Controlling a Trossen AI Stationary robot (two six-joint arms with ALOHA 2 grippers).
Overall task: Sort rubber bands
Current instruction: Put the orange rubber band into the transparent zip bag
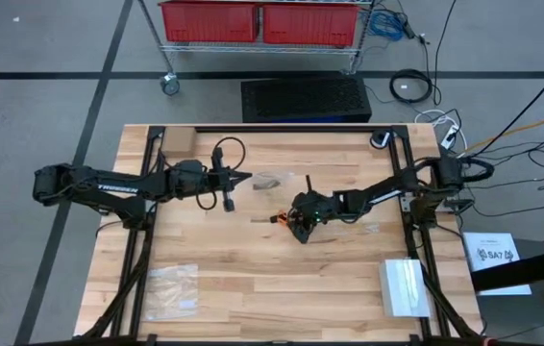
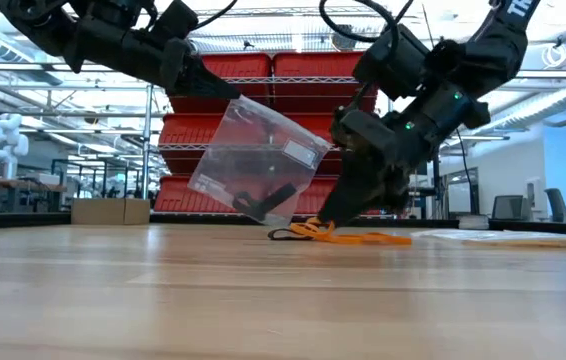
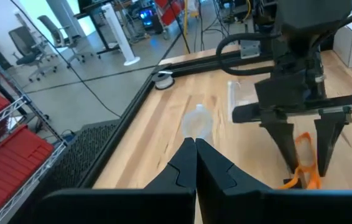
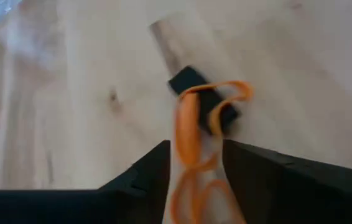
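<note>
A small pile of orange rubber bands (image 2: 338, 235) with a black band (image 4: 204, 106) lies on the wood table near its middle; it also shows in the high view (image 1: 286, 219). My right gripper (image 2: 331, 215) points down over the pile. It is open, with one finger on either side of the orange bands (image 4: 191, 140). I cannot tell whether it touches them. My left gripper (image 2: 231, 93) is shut on a clear plastic bag (image 2: 258, 160), held up left of the pile. Black bands (image 2: 263, 200) lie in the bag's bottom. My left gripper pinches the clear bag's upper corner (image 2: 243, 103) between its two shut fingers (image 3: 185, 163), coming level from the table's left. The bag hangs tilted below and ahead of the fingertips. I cannot tell whether its lower corner (image 2: 263, 220) touches the table.
Another clear bag (image 1: 171, 288) lies flat at the near left and a white box (image 1: 407, 286) at the near right. Flat clear plastic (image 2: 503, 238) lies right of the pile. A cardboard piece (image 1: 178, 141) sits at the far left. Red bins (image 1: 258, 21) stand beyond the table.
</note>
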